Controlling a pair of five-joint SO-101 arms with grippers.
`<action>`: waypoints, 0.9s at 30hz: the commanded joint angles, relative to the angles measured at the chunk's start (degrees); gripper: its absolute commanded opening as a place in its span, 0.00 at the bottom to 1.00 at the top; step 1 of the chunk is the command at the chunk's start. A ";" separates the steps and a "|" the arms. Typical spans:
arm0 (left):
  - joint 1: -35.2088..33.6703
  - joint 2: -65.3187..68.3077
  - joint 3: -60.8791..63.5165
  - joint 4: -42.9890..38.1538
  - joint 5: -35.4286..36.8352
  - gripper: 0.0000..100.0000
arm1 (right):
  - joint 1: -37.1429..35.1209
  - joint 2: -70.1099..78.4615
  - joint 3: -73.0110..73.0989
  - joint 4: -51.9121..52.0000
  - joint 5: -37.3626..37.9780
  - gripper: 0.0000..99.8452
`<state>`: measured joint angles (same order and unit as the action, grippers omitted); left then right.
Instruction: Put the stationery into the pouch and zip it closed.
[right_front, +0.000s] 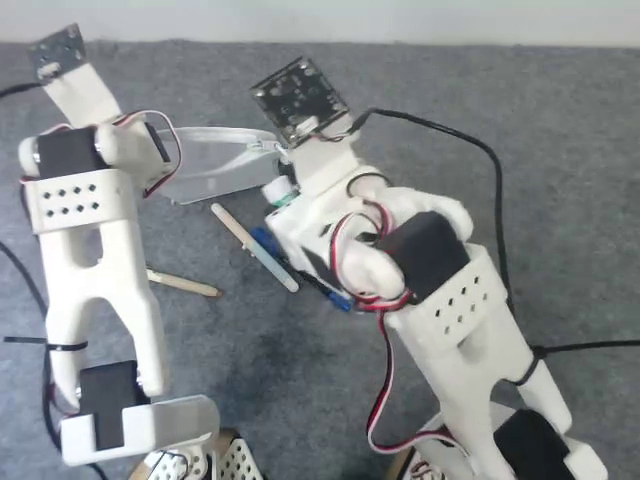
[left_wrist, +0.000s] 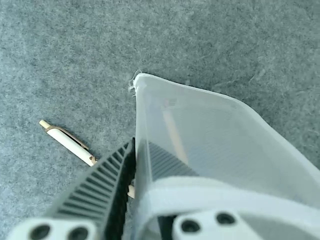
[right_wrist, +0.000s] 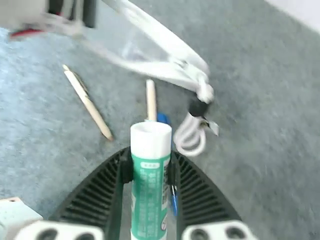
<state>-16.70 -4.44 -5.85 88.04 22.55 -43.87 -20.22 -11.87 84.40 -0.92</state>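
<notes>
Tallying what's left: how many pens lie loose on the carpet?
3: slim cream pen by the left arm; white pen mid-table; blue pen beside it. More may be hidden.

- Left gripper (right_front: 163, 160) is clamped on one end of the clear pouch (right_front: 215, 165).
- The pouch stretches from the left gripper towards the right gripper (right_front: 283, 196), its far end just beside that gripper's tip.
- Glue stick (right_front: 277, 192), with a white cap and green body, pokes out at the right gripper's tip, near the pouch end.
- White pen (right_front: 250, 245) lies just beside the right gripper, on the side towards the left arm.
- Blue pen (right_front: 270, 250) is alongside the white pen, partly under the right arm.
- Cream pen (right_front: 185, 284) lies between the two arms, well behind the left gripper.
- Everything sits on grey carpet (right_front: 560, 150), with a black cable (right_front: 470, 150) on the right gripper's outer side.
</notes>
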 joint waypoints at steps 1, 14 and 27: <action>0.18 1.23 -0.84 -1.14 -0.53 0.01 | -1.98 -2.95 -0.44 -3.38 0.53 0.01; -0.18 1.67 -0.75 -1.05 -0.53 0.01 | -4.53 -2.77 -0.35 -27.74 0.88 0.01; -0.26 1.67 -0.75 -0.97 -0.53 0.01 | -2.33 1.98 7.65 -48.57 0.97 0.01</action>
<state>-16.70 -4.44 -5.93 88.04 22.55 -47.74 -18.20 -5.27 42.99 -0.92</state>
